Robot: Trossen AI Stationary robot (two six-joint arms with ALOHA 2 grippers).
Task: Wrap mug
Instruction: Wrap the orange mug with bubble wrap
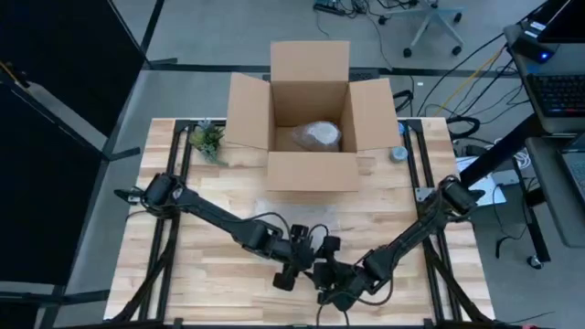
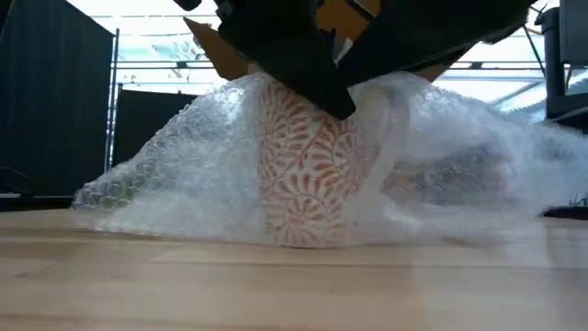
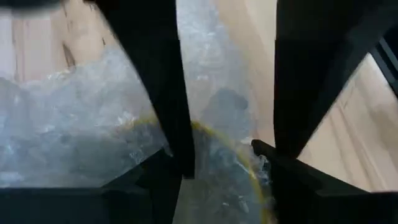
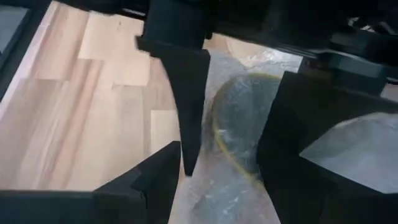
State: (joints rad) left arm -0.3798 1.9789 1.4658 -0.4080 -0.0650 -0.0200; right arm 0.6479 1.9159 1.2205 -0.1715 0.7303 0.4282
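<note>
A mug (image 2: pixel 308 175) with a red leaf pattern stands upright on its base on the wooden table, under a sheet of bubble wrap (image 2: pixel 165 175). The wrap lies over the mug's top and spreads out on the table to both sides. Both grippers are close together above the mug at the table's near middle: my left gripper (image 1: pixel 294 267) and my right gripper (image 1: pixel 331 279). Both are open, with their fingers down at the wrap over the mug's mouth. The mug's yellow rim (image 3: pixel 249 174) shows through the wrap in both wrist views. My left gripper comes from above, slanting down. Its fingers (image 3: pixel 171 106) stand apart in the wrap over the mug's mouth, next to the yellow rim. Whether they pinch the wrap cannot be told. My right gripper also comes from above, with the wrap over the rim (image 4: pixel 219 134) between its spread fingers (image 4: pixel 305 143). A dark finger (image 2: pixel 322 83) bears on the wrap at the mug's top. The mug stays on the table.
An open cardboard box (image 1: pixel 311 169) stands at the far middle with a bubble-wrapped bundle (image 1: pixel 315 135) inside. A small green plant (image 1: pixel 208 142) lies left of the box and a tape roll (image 1: pixel 398 153) right of it. Bare tabletop lies to the left and right of the grippers.
</note>
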